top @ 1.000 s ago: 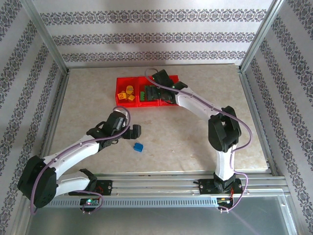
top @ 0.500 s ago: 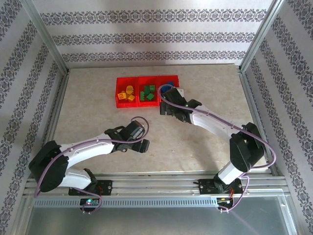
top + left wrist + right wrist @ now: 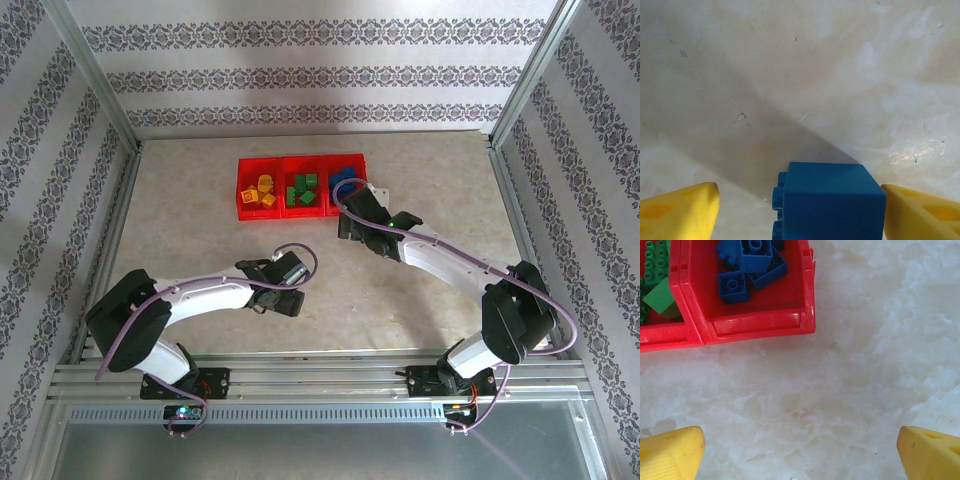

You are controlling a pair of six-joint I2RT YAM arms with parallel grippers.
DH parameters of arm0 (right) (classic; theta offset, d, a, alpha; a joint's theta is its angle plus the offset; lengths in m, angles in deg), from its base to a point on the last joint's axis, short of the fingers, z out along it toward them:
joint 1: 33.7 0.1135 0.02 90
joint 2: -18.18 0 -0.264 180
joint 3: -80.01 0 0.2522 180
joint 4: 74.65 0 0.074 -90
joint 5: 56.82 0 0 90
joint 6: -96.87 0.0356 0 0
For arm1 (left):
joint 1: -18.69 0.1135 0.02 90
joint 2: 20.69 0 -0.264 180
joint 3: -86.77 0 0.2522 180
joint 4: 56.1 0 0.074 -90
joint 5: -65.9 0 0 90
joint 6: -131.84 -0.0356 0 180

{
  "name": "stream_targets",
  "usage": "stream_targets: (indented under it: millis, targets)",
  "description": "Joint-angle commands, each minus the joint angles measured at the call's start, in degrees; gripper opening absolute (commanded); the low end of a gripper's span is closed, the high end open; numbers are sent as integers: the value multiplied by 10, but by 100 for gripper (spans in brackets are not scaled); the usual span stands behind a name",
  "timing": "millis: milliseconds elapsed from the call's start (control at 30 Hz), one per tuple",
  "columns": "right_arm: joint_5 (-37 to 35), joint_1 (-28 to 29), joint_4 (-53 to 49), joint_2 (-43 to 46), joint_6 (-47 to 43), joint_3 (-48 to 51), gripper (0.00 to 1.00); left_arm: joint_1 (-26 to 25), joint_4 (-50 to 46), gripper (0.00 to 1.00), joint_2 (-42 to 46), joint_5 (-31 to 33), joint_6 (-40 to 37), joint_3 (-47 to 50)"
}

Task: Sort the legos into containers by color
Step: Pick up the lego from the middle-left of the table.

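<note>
Three red containers (image 3: 283, 212) sit at twelve o'clock from above, legos (image 3: 303, 190) grouped by color inside; your left gripper (image 3: 288, 303) is at seven, your right gripper (image 3: 345, 222) just beside the bins; left wrist: blue brick (image 3: 830, 200) on the table between parted fingers (image 3: 685, 210), gap left of the brick; right wrist: jaws wide apart, blue-filled bin (image 3: 760, 325) at eleven
</note>
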Motion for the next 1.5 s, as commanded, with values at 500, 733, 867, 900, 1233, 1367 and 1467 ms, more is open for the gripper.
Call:
stream_targets:
  millis: [500, 733, 867, 900, 1233, 1367, 1467]
  targets:
    - [-20, 1, -5, 1, 17, -2, 98, -7, -34, 54, -44, -4, 6, -34]
    - [-20, -1, -6, -1, 18, -3, 98, -7, -35, 40, -46, -3, 5, -36]
    - [-20, -2, -7, -2, 21, -4, 98, -7, -35, 39, -45, -3, 2, -42]
    - [-20, -3, -8, -2, 22, -5, 98, -7, -35, 40, -45, -2, 2, -42]
    - [-42, -4, -18, 20, 36, 3, 98, -5, -23, 39, -45, 19, -17, -89]
    - [-75, -5, -27, 45, 64, 28, 98, 3, -5, 40, -58, 30, -32, -131]
    - [-88, -11, -28, 71, 82, 54, 98, 14, 16, 40, -71, 32, -51, -168]
